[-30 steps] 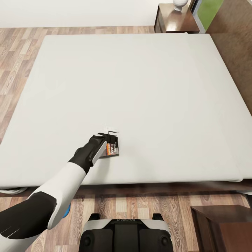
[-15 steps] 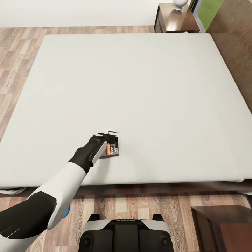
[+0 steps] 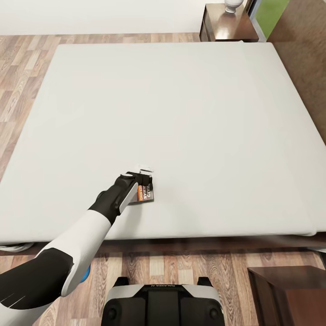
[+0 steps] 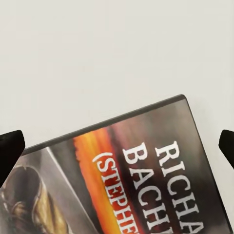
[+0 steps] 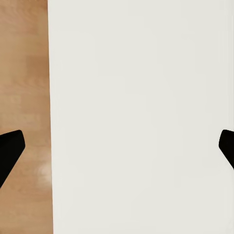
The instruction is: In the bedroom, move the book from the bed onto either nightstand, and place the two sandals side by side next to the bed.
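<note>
A: Where is the book [image 3: 146,192]?

B: Flat on the bed [image 3: 181,117], close to the near edge and left of the middle. It is a thin rectangle with a dark grey glossy cover, an orange band and white block lettering. In the left wrist view the book [image 4: 131,180] shows a sharp square corner against the smooth, matte, pale mattress.

A: And the left gripper [image 3: 141,175]?

B: It sits right over the book, at the end of an arm with a white shell and a black wrist. In the left wrist view its two dark fingertips [image 4: 9,148] stand wide apart at opposite edges of the picture, the jaws spread, with the book between and below them. I cannot tell whether they touch the cover.

A: The right gripper [image 5: 117,146]?

B: Its jaws are spread too; the black fingertips [image 5: 9,146] sit at either edge of the right wrist view, over a plain white surface that meets a brown wood-toned strip along a straight line.

A: Anything else around the bed?

B: A glossy dark-brown nightstand [image 3: 228,28] at the far right corner, boxy, with a rounded white object on top. Another dark wooden block [image 3: 290,294] sits near right. The floor [image 3: 27,59] is brown grained planks. A sliver of bright blue [image 3: 86,273] peeks out beside the left arm, near the bed's near edge; too little shows to name it.
</note>
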